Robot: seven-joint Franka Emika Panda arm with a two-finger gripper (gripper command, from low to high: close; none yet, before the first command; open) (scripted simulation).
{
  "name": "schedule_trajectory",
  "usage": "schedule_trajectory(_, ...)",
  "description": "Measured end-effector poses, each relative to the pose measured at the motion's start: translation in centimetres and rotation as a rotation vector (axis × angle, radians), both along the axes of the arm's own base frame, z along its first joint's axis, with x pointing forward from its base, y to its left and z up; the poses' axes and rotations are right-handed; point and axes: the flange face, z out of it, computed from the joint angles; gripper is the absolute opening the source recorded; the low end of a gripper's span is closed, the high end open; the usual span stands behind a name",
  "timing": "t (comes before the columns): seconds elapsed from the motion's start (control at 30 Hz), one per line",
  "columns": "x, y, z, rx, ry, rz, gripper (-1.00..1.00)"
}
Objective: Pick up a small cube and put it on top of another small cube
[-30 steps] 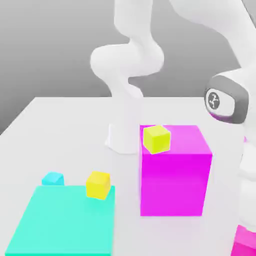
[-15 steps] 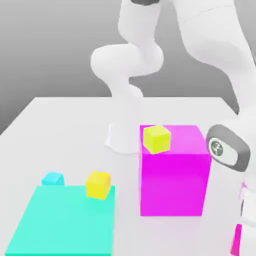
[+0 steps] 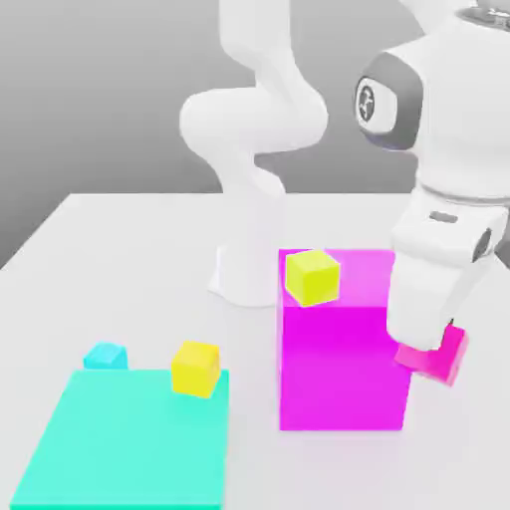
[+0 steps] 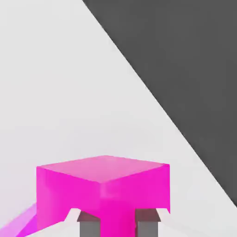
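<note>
The small magenta cube (image 3: 438, 359) hangs in the air, tilted, just off the exterior view's right side of the large magenta block (image 3: 344, 369). My gripper (image 3: 428, 347) is shut on it from above. In the hand view the same small magenta cube (image 4: 104, 187) sits between my two grey fingers (image 4: 89, 223), held by the gripper (image 4: 118, 223). The small lime cube (image 3: 312, 276) rests on the large block's top, near its front corner on the exterior view's left. It is higher than the held cube and to its left in that view.
A flat cyan plate (image 3: 120, 438) lies at the front on the exterior view's left, with a golden-yellow cube (image 3: 195, 369) on its far corner. A small cyan cube (image 3: 105, 356) sits just behind the plate. The arm's white base (image 3: 244, 269) stands behind the large block.
The gripper went from open to shut on the small magenta cube low at the exterior view's right edge. The arm then lifted it up and inward, next to the large block.
</note>
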Motion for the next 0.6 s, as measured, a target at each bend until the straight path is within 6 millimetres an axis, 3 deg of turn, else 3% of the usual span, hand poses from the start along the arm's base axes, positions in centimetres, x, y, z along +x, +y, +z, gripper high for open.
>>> schedule_trajectory(0.23,-4.4,-5.0,5.5,0.002,0.001,-0.085,-1.00)
schedule_trajectory(0.43,-9.1,-8.9,8.8,0.003,0.001,-0.161,-1.00)
schedule_trajectory(0.57,-9.7,-9.5,4.8,0.003,0.001,-0.173,-1.00)
schedule_trajectory(0.6,-9.8,-9.5,3.5,0.003,0.001,-0.174,1.00)
